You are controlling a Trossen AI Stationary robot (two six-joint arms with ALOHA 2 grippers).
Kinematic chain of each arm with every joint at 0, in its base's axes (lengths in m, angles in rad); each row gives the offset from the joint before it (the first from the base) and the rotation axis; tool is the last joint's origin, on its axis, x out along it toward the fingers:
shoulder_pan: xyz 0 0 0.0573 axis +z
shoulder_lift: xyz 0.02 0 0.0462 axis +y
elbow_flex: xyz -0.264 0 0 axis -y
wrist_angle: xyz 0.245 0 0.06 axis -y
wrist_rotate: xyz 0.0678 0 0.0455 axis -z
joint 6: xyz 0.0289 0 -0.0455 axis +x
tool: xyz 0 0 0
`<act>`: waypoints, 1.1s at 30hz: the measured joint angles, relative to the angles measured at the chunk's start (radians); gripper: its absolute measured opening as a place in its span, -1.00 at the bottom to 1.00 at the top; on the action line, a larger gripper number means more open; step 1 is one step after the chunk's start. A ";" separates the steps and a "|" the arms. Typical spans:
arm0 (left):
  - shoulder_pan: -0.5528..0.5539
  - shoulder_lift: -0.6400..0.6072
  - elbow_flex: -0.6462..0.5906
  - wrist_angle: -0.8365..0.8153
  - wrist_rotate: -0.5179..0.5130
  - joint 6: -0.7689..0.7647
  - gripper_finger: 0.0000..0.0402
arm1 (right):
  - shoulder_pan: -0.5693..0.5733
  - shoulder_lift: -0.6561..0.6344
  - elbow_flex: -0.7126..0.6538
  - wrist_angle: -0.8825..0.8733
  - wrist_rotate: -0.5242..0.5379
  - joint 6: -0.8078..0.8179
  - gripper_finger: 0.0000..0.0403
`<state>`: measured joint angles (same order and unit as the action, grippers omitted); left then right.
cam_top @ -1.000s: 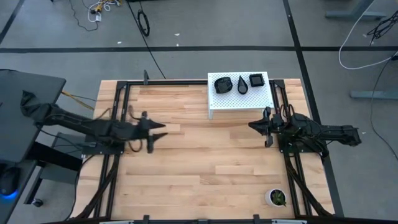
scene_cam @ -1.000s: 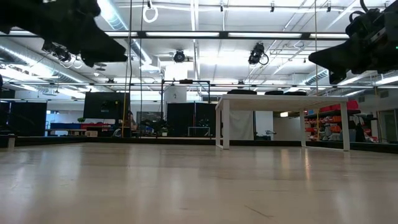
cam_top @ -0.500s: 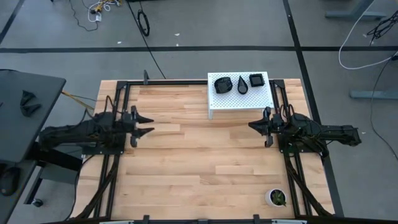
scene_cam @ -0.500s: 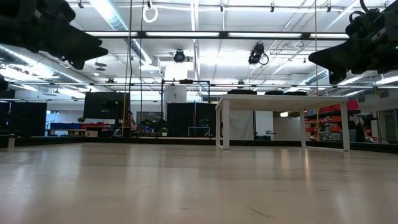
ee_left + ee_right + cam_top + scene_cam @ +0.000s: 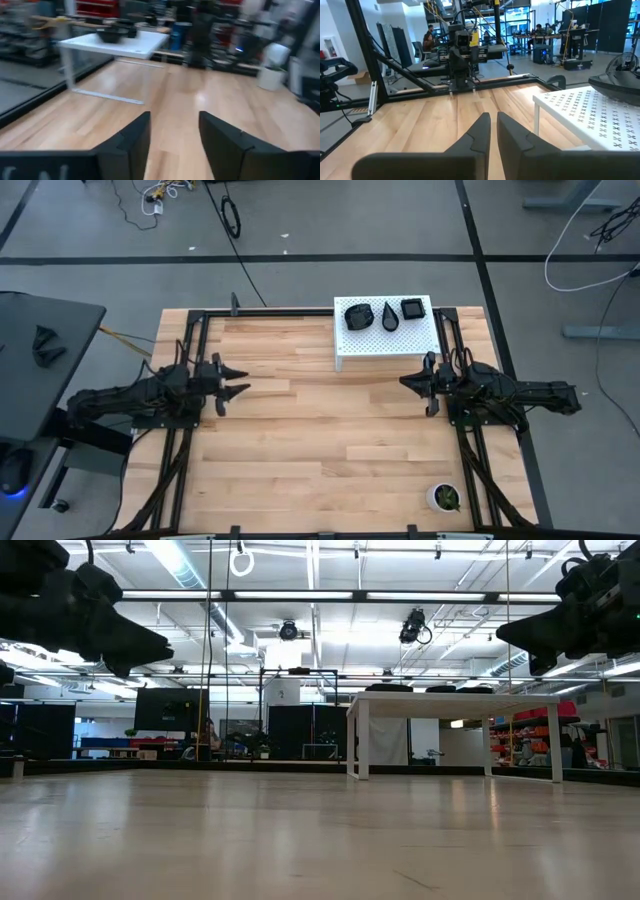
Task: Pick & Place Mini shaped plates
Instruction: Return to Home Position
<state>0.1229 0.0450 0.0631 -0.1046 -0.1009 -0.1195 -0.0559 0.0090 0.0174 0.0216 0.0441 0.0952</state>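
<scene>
Your left gripper [image 5: 243, 380] hangs above the table's [image 5: 320, 450] left edge, about midway between the far and near edges. Its fingers [image 5: 135, 137] are spread wide and carry nothing, with bare wood showing between them. Your right gripper [image 5: 408, 381] sits opposite, above the right edge and just off the near right corner of the white shelf [image 5: 385, 345]. Its fingers [image 5: 479, 131] are drawn narrow, with only a thin slit between them, and they hold nothing either. Both grippers hang clear of the wood in the low view.

The mini shaped plates are all on the shelf, which stands against the table's far edge, right of centre. They sit in three black stacks in a row along its top:
- The rounded stack [image 5: 357, 317] is toward the shelf's left edge.
- The drop shaped stack [image 5: 390, 317] is in the middle.
- The square stack [image 5: 412, 309] is toward the right edge.

A small white cup [image 5: 444, 498] with green in it stands near the table's near right corner, well apart from both arms.
</scene>
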 joint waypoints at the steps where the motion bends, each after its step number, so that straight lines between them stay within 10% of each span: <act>1: -0.002 -0.001 0.000 -0.003 0.025 0.019 -0.18 | 0.000 0.000 0.000 0.000 0.000 0.000 -0.81; 8: -0.010 0.000 0.003 -0.025 0.104 0.025 -0.93 | 0.000 0.000 0.000 0.000 0.000 0.000 -0.81; 16: -0.079 -0.045 0.002 -0.008 0.232 0.026 -0.98 | 0.000 0.000 0.000 0.000 0.000 0.000 -0.81; 33: -0.183 -0.038 -0.055 0.120 0.081 0.105 -0.95 | 0.000 0.000 0.000 0.000 0.000 0.000 -0.81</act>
<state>-0.0605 0.0067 0.0082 0.0158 -0.0195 -0.0143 -0.0559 0.0090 0.0174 0.0219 0.0444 0.0952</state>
